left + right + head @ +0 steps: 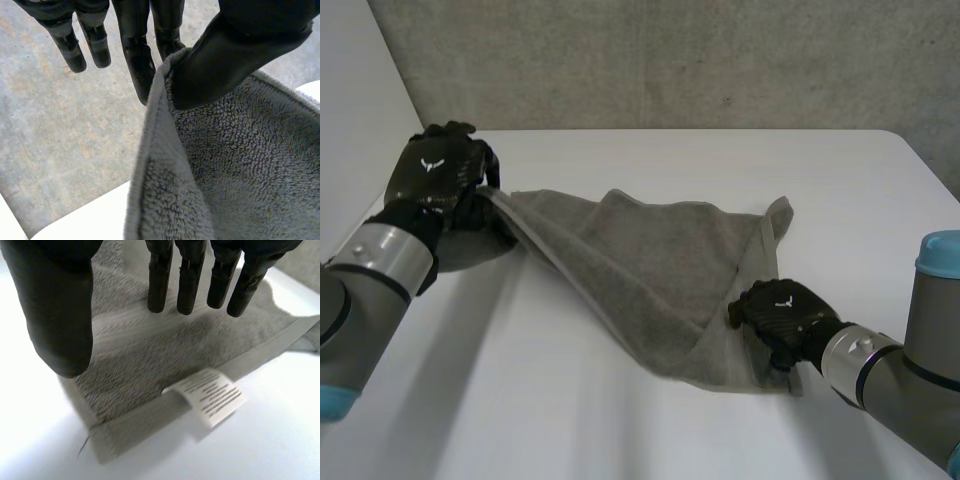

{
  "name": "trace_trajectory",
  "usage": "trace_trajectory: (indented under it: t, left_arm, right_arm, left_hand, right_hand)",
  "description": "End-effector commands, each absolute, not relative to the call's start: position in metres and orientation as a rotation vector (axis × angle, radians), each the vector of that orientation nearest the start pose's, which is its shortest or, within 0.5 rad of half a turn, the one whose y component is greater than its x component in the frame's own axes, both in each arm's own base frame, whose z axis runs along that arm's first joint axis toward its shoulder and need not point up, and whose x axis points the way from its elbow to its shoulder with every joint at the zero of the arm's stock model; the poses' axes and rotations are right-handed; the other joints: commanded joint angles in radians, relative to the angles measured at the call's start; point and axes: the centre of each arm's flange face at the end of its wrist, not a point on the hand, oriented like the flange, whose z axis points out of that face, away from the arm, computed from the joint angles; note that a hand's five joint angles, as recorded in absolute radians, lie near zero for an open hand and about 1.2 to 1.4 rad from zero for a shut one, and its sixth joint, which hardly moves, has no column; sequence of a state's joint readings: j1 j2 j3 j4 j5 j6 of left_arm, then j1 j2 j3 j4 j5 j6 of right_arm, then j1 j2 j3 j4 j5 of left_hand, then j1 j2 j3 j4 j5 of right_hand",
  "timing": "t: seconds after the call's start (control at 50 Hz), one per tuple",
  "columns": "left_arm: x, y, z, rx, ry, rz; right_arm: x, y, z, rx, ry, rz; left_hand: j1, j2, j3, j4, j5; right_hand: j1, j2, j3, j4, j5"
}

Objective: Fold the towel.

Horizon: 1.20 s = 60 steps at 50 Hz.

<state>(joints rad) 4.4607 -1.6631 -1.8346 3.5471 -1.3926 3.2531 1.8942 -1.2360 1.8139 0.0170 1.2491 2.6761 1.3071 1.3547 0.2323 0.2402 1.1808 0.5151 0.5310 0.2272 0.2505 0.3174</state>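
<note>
Head view: towel (650,290) in left hand (435,170)

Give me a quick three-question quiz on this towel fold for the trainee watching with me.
1. True or false: the left hand pinches a corner of the towel and holds it up off the table.
2. Multiple choice: the right hand is A) open at the towel's near corner, B) shut on a cup, C) resting on bare table far from the towel.
3. Fill in: on the towel's edge beside the right hand there is a white ___.
Key: 1 true; 2 A; 3 label.
</note>
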Motion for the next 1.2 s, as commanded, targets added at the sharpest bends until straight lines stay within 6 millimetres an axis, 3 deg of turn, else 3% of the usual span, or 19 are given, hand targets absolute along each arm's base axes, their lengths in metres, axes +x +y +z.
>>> trace_trajectory:
  t: [0.02,0.28,0.34,0.38,0.46,0.6,0.7,0.82,0.86,0.88,0.9,0.92,1.1,1.2]
  left_arm:
    - [-0.216,-0.264,0.221,0.638,2.313,-2.353]
    - [-0.216,-0.264,0.218,0.635,2.321,-2.342]
    - [-0.216,-0.264,0.217,0.636,2.327,-2.337]
    - [-0.215,-0.264,0.216,0.636,2.329,-2.335]
    - [-0.215,-0.264,0.216,0.636,2.329,-2.335]
    - [-0.216,-0.262,0.215,0.638,2.333,-2.332]
    - [-0.216,-0.262,0.215,0.636,2.334,-2.333]
    - [-0.216,-0.261,0.217,0.638,2.327,-2.341]
    - [-0.216,-0.261,0.218,0.642,2.326,-2.344]
    - [-0.216,-0.260,0.218,0.642,2.326,-2.344]
    - [-0.216,-0.260,0.218,0.642,2.326,-2.344]
    - [-0.216,-0.260,0.218,0.642,2.326,-2.344]
    - [-0.218,-0.259,0.218,0.648,2.327,-2.345]
    - [-0.218,-0.259,0.218,0.649,2.331,-2.345]
  right_arm:
    - [0.239,-0.216,0.132,-1.277,2.310,-1.339]
    - [0.239,-0.225,0.126,-1.265,2.287,-1.411]
    - [0.239,-0.225,0.123,-1.267,2.286,-1.405]
    - [0.240,-0.227,0.122,-1.271,2.280,-1.414]
    - [0.241,-0.229,0.120,-1.274,2.277,-1.407]
    - [0.241,-0.228,0.116,-1.266,2.270,-1.374]
    - [0.237,-0.241,0.137,-1.209,2.222,-1.440]
    - [0.235,-0.237,0.154,-1.186,2.219,-1.425]
    - [0.236,-0.229,0.155,-1.194,2.201,-1.388]
    - [0.236,-0.229,0.155,-1.194,2.200,-1.388]
    - [0.237,-0.226,0.157,-1.204,2.169,-1.387]
    - [0.238,-0.222,0.162,-1.218,2.133,-1.392]
    - [0.245,-0.218,0.170,-1.242,2.055,-1.395]
    - [0.251,-0.216,0.158,-1.259,2.045,-1.362]
  left_hand:
    - [0.089,0.042,-0.058,-0.066,0.041]
    - [0.089,0.042,-0.058,-0.066,0.041]
    - [0.089,0.042,-0.058,-0.066,0.041]
    - [0.089,0.042,-0.058,-0.066,0.041]
    - [0.089,0.042,-0.058,-0.066,0.041]
    - [0.089,0.042,-0.058,-0.066,0.041]
    - [0.089,0.042,-0.058,-0.066,0.041]
    - [0.089,0.042,-0.058,-0.066,0.041]
    - [0.089,0.042,-0.058,-0.066,0.041]
    - [0.089,0.042,-0.058,-0.066,0.041]
    - [0.089,0.042,-0.058,-0.066,0.041]
    - [0.089,0.042,-0.058,-0.066,0.041]
    - [0.089,0.042,-0.058,-0.066,0.041]
    - [0.089,0.042,-0.058,-0.066,0.041]
  right_hand:
    - [-0.013,-0.029,-0.053,-0.076,0.010]
    - [0.107,0.091,-0.053,-0.076,0.130]
    - [0.257,0.241,-0.053,-0.076,0.280]
    - [0.604,0.589,-0.053,-0.076,0.628]
    - [0.880,0.864,-0.053,-0.076,0.903]
    - [0.881,0.865,-0.053,-0.076,0.904]
    - [0.881,0.865,-0.053,-0.076,0.904]
    - [0.881,0.865,-0.053,-0.076,0.904]
    - [0.412,0.396,-0.053,-0.076,0.435]
    - [0.410,0.394,-0.053,-0.076,0.433]
    - [0.136,0.120,-0.053,-0.076,0.160]
    - [0.049,0.033,-0.053,-0.076,0.073]
    - [-0.101,-0.117,-0.053,-0.076,-0.078]
    - [-0.095,-0.111,-0.053,-0.076,-0.072]
